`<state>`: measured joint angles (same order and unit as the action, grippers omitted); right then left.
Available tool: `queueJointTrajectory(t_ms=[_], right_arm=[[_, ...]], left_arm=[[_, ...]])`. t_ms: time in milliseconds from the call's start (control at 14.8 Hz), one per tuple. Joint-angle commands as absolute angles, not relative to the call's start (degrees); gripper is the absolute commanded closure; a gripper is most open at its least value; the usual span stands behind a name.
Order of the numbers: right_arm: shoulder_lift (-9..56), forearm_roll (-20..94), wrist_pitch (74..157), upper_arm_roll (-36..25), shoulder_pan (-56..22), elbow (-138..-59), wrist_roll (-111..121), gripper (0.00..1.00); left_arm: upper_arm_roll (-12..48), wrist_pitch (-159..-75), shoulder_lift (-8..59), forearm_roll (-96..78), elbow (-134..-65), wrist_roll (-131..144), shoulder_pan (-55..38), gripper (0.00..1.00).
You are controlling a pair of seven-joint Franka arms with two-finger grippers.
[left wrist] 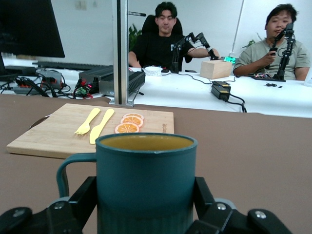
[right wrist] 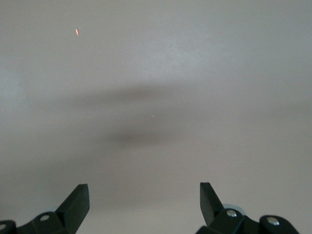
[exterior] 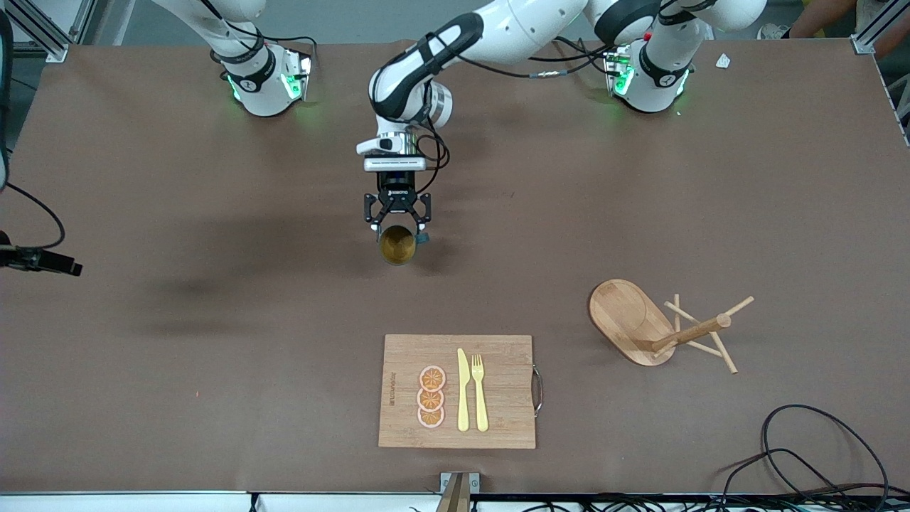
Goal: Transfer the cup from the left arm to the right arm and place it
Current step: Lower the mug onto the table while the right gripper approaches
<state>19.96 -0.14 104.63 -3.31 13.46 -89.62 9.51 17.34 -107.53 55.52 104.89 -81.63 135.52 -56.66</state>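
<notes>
Brown counter (exterior: 213, 299), mid-span: cup (exterior: 397, 245) aloft, tipped mouth-outward, pinched across its ribbed sides by left tool (exterior: 397, 226). Right tool (right wrist: 145, 200) spread, empty, above bare counter. Probably light, rigid, smooth-sided; free rim or loop handle likeliest hold for handover.

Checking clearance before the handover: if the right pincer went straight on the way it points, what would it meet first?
Nothing stands between its open fingers; ahead lies only bare table, probably the first contact, though depth is unclear.
</notes>
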Motion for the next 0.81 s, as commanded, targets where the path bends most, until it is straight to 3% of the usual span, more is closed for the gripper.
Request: queueJointTrajectory(t_ms=[0, 473, 743], right_arm=[[21.2, 0.1, 105.6, -2.5, 12.0, -89.1, 0.7, 0.00], [23.6, 5.5, 107.0, -2.5, 7.9, -90.1, -12.5, 0.00], [23.5, 5.5, 107.1, -2.5, 3.8, -91.4, -24.7, 0.00]], left_arm=[[16.8, -103.0, 59.3, 109.6, -80.4, 136.7, -58.5, 0.39], [16.8, -98.8, 63.5, 112.9, -80.2, 137.5, -61.2, 0.40], [17.2, -98.1, 62.8, 108.7, -80.2, 138.3, -62.9, 0.31]])
